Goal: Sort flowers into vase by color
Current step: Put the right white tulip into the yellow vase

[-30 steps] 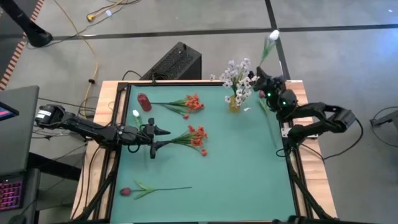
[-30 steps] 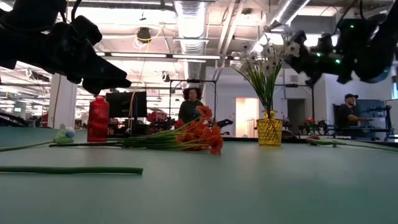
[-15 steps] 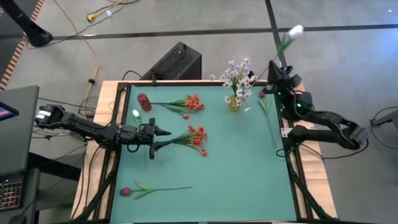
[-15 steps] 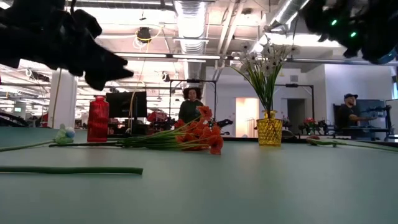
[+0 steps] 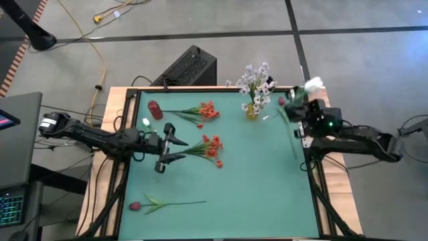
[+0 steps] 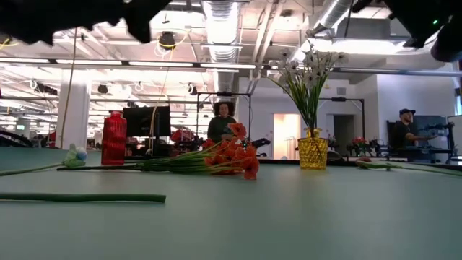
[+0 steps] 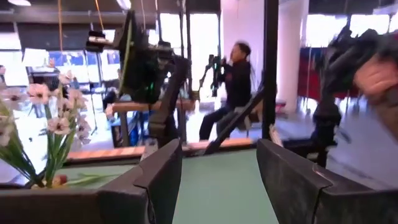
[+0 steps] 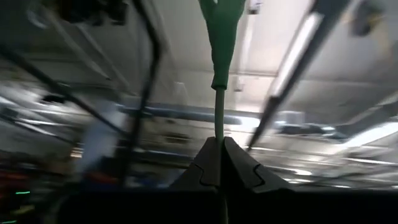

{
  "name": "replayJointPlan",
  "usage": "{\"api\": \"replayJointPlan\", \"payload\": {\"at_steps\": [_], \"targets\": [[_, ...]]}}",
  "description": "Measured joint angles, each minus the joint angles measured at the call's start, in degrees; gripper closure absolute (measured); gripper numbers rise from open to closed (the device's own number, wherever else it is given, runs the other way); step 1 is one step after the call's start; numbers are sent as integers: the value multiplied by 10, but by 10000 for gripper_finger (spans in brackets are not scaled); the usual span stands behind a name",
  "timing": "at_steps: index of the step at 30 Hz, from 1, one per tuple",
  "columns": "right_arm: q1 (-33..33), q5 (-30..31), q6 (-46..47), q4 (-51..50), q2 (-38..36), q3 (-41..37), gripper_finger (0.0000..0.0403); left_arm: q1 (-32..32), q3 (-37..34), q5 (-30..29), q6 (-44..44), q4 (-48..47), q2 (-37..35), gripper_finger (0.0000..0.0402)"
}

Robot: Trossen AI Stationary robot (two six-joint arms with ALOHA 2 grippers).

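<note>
At the table's far right corner, the right gripper (image 5: 302, 102) clamps a white bud (image 5: 313, 84) upright, seemingly bound for the yellow vase (image 5: 252, 110); the left gripper (image 5: 175, 148) hangs open over orange flowers (image 5: 212, 148) mid-table.

Grey concrete floor (image 5: 200, 27), bright ceiling lights (image 6: 220, 18), white column (image 6: 72, 115) behind.

Right gripper (image 8: 219, 163) clamps green stem (image 8: 219, 62) (ceiling lights blurred behind).

Plenty of open mat (image 5: 261, 181) in the near right half, but the yellow vase (image 5: 252, 111), red bottle (image 5: 155, 110) and orange flowers (image 5: 212, 148) crowd the far side.
</note>
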Motion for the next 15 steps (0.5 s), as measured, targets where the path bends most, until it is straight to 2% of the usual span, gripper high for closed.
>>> {"api": "replayJointPlan", "payload": {"at_steps": [3, 8, 11, 15], "targets": [[82, 14, -34, -24, 0, 0, 378, -1, 55, 6, 20, -17, 52, 206], [230, 62, -126, -73, 0, 0, 378, -1, 139, 72, 52, -18, 153, 206], [315, 114, -200, -114, 5, 0, 378, -1, 181, 98, 61, -17, 205, 206], [424, 222, -310, -144, 45, 0, 378, -1, 223, 104, 64, -16, 265, 205]]}}
